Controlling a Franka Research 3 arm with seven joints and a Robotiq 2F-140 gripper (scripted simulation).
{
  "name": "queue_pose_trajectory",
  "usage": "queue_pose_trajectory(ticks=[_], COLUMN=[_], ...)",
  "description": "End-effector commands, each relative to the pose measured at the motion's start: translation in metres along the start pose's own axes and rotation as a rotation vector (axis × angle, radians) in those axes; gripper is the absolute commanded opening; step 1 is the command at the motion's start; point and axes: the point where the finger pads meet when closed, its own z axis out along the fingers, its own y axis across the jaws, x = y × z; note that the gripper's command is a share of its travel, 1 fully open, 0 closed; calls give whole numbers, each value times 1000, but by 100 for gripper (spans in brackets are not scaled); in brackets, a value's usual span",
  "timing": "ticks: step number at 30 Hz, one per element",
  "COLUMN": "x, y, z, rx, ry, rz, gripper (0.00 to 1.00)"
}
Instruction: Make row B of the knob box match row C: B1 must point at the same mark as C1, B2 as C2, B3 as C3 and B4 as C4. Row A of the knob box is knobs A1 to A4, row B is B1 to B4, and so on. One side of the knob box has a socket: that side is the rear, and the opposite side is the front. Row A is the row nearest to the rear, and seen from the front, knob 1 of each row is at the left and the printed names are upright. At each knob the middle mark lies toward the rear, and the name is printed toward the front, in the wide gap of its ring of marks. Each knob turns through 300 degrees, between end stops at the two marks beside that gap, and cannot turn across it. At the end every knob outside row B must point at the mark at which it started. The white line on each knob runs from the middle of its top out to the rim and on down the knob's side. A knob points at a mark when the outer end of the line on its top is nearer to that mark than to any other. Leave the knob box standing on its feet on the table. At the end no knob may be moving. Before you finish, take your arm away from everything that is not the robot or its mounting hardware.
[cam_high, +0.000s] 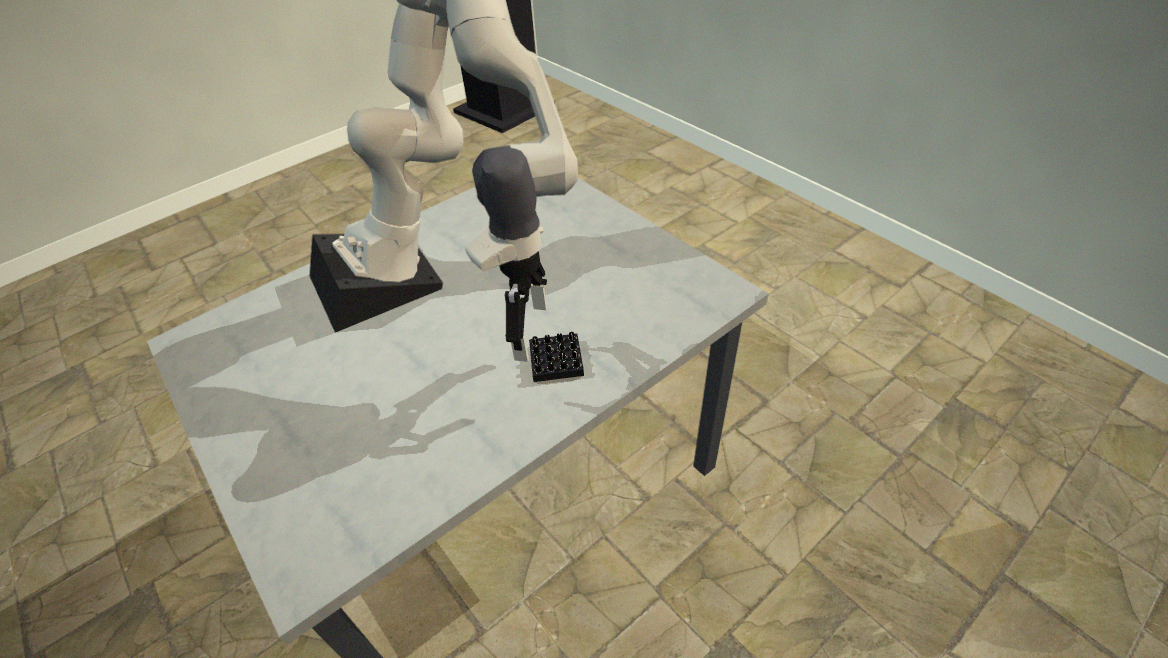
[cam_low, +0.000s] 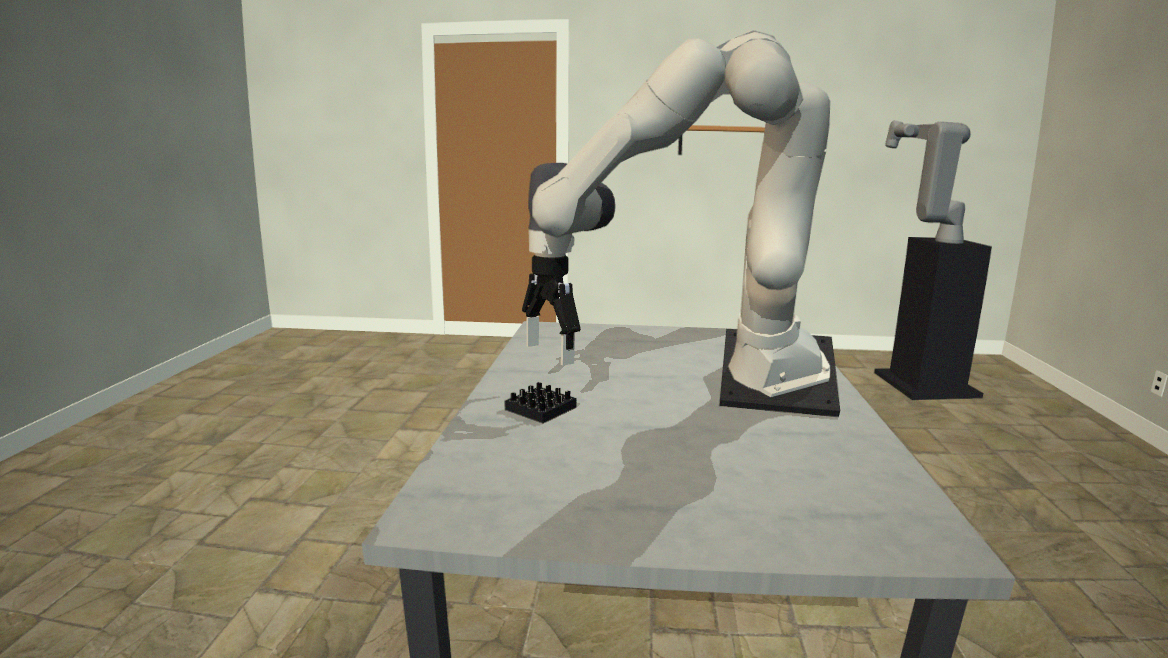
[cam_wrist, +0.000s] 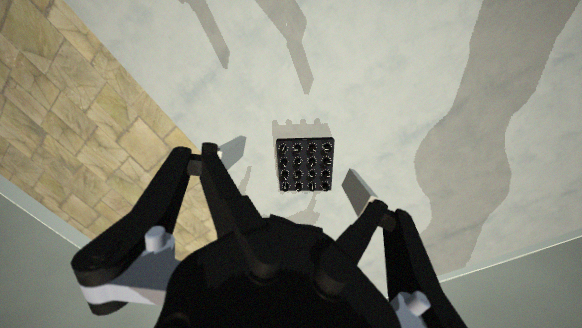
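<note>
Pale tabletop under knob box | pincer above box, spread, pinching nothing | step, I judge: lining up | next: pick a row B knob, centre over it, descend

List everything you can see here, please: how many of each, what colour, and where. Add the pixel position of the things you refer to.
box (cam_high: 557, 376) (cam_low: 542, 415) (cam_wrist: 305, 167): one, black, on the table
knobs: sixteen, black, on top of the box in four rows of four
table (cam_high: 351, 523) (cam_low: 776, 506) (cam_wrist: 365, 100): one, pale grey top, dark legs, under the box
door (cam_low: 490, 179): one, brown, white frame, in the far wall
socket (cam_low: 1159, 383): one, white, on the wall at the exterior view's right edge
small arm (cam_low: 939, 171): one, grey, on a black stand behind the table
floor (cam_high: 858, 490) (cam_low: 204, 490) (cam_wrist: 45, 65): one, tan and greenish stone
big arm (cam_high: 392, 179) (cam_low: 788, 188): one, off-white, bolted beside the table's edge on a black base
pincer (cam_high: 527, 317) (cam_low: 548, 347) (cam_wrist: 296, 162): one, black, pale fingertips, open above the table
</note>
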Motion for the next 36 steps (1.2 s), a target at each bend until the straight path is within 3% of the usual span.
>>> queue_pose_trajectory(ticks=[1, 36], x=[-1, -12], y=[1, 5], z=[0, -2], rx=[2, 6], ry=[17, 17], rz=[155, 649], gripper=[100, 100])
